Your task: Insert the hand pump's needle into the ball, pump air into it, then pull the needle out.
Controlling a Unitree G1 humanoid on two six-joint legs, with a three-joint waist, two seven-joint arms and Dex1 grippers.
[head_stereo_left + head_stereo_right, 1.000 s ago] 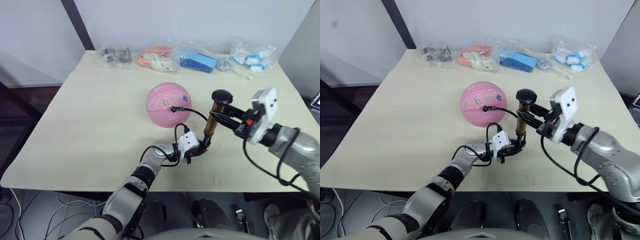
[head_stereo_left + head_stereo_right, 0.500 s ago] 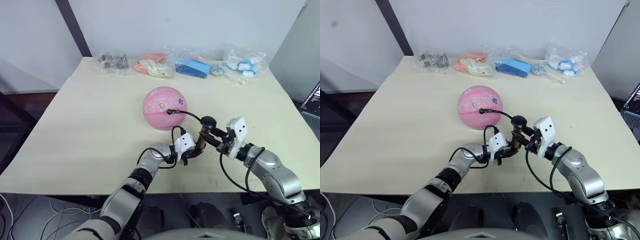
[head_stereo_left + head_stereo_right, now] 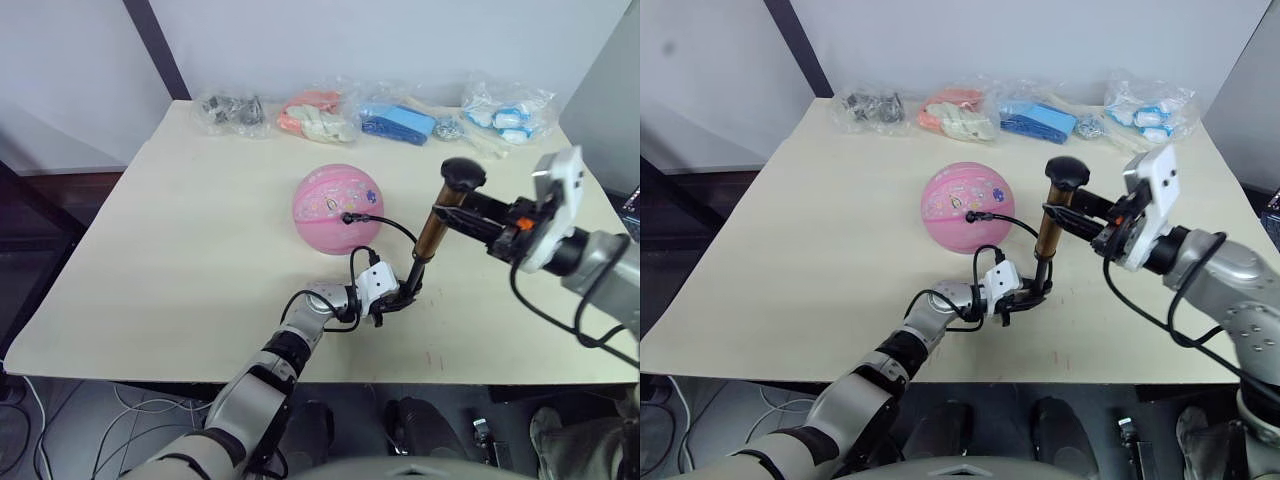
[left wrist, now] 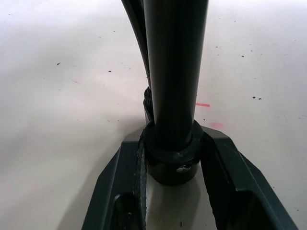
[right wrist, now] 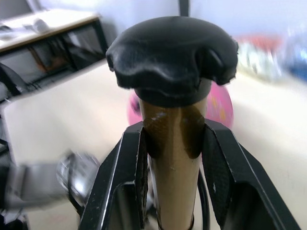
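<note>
Right gripper (image 3: 470, 213) clamped below pump (image 3: 433, 232) knob, left gripper (image 3: 400, 296) pinching base.

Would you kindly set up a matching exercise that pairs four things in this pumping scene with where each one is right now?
Things:
1. left gripper
2. right gripper
3. needle
4. blue packet

Places:
A. at the table's far edge
B. clamped just under the pump's black knob
C. stuck in the pink ball
D. clamped on the pump's base on the table

Pairs: 1-D, 2-B, 3-C, 4-A
</note>
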